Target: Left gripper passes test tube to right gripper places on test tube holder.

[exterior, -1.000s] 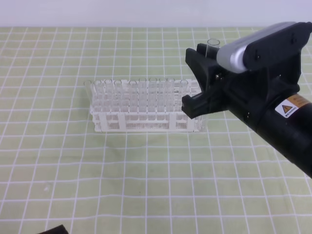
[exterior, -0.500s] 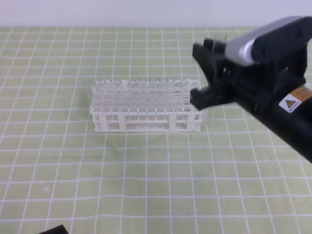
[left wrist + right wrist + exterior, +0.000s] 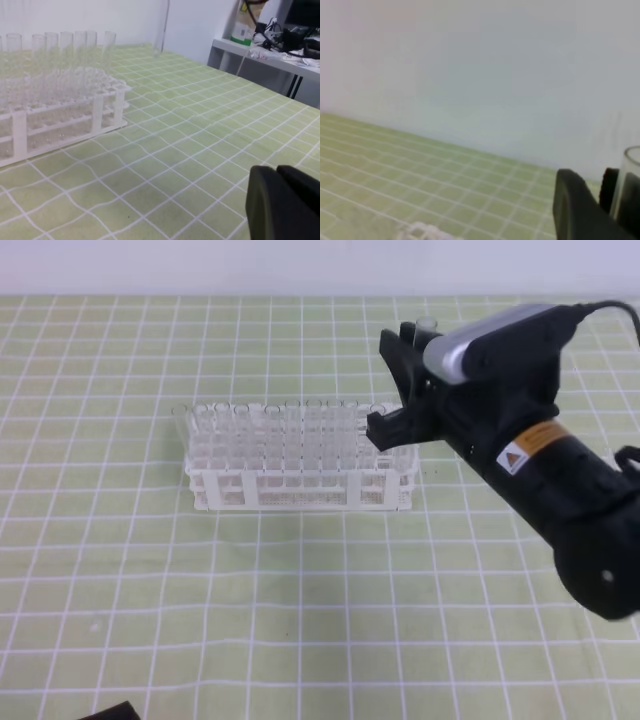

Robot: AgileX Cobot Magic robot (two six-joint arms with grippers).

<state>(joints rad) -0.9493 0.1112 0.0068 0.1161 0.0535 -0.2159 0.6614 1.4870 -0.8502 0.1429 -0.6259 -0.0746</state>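
Right gripper (image 3: 400, 385) is clamped on the test tube (image 3: 428, 327), holding it upright; the open rim shows above the fingers. It hangs over the right end of the test tube holder (image 3: 300, 480), which stands on the green gridded mat (image 3: 300, 620) nearer its far edge. Left gripper (image 3: 280, 200) fingers together, holding nothing, low over the mat.

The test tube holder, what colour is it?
White plastic: the test tube holder shows best in the exterior high view, against the green checked table cover.
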